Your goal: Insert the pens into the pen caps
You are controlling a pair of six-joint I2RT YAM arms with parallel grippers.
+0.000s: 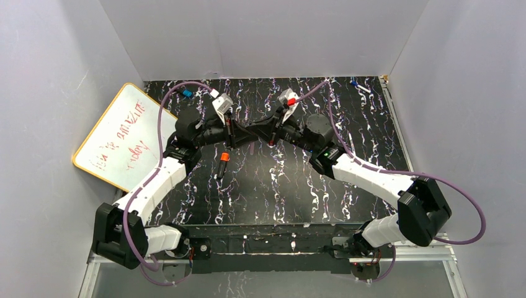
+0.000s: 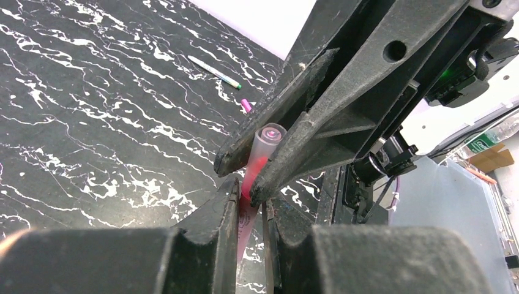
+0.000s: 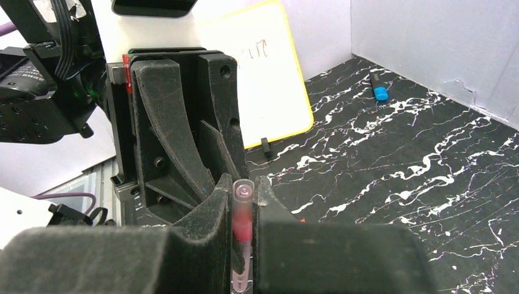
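Note:
A slim pale translucent pen (image 2: 264, 144) with magenta inside is held upright between both grippers at mid-table (image 1: 229, 138). My left gripper (image 2: 250, 196) is shut on its lower magenta part, which has print on it. My right gripper (image 3: 243, 184) is shut on the pale upper end (image 3: 242, 202) and reaches in from the upper right in the left wrist view (image 2: 240, 177). I cannot tell a cap apart from the pen body. The two grippers meet fingertip to fingertip in the top view, left (image 1: 232, 131) and right (image 1: 243, 129). A black pen with a red-orange tip (image 1: 221, 164) lies on the table just in front of them.
A yellow-framed whiteboard (image 1: 118, 136) leans at the left. A blue cap (image 1: 187, 93) lies at the back left. A white pen with a green tip (image 2: 214, 72) and a small magenta piece (image 2: 246, 105) lie at the middle right. White walls close in three sides.

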